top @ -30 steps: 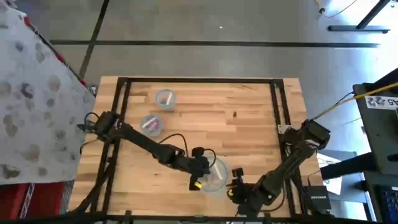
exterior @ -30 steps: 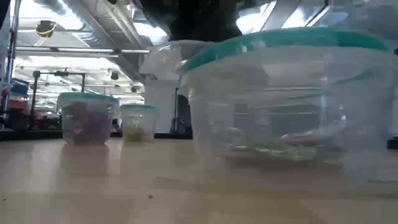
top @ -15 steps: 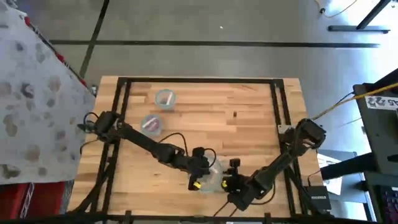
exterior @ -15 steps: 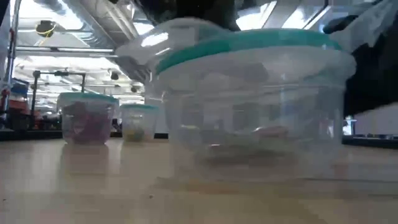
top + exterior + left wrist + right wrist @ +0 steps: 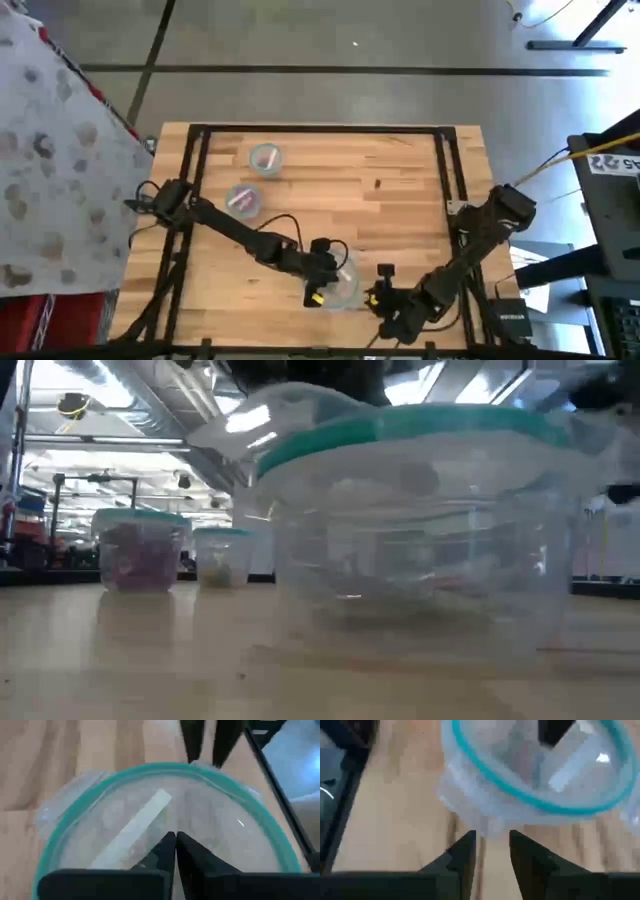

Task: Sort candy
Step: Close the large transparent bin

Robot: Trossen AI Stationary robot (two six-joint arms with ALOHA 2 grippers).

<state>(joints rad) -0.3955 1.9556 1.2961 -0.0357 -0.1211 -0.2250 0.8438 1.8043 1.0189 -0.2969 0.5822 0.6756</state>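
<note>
A clear bowl (image 5: 341,285) with a teal-rimmed lid (image 5: 165,805) stands near the table's front edge, between my two grippers. A pale thin strip (image 5: 137,830) shows through the lid; faint candy lies on the bowl's bottom (image 5: 420,600). My left gripper (image 5: 175,840), shut, is over the middle of the lid. My right gripper (image 5: 492,842) is at the bowl's right side, at the lid's edge. Two small bowls (image 5: 265,158) (image 5: 243,200) with candy stand at the far left. My left gripper has its shut fingertips (image 5: 170,845) on the middle of the lid's top, slanting down from the table's left. The bowl stands on the table under them. My right gripper has its two part-open fingertips just short of the lid's clear outer edge (image 5: 489,827), slanting down from the table's right.
In the low view the purple-filled small bowl (image 5: 140,550) and the smaller bowl (image 5: 222,555) stand far back on the left. A black frame (image 5: 445,170) runs around the wooden top. Bare wood lies at the middle and far right.
My right gripper went toward the table's left, then back toward the right, and its wrist rolled. The near bowl slid along the table toward the left with it, then a little way back. My left gripper stayed shut on the lid.
</note>
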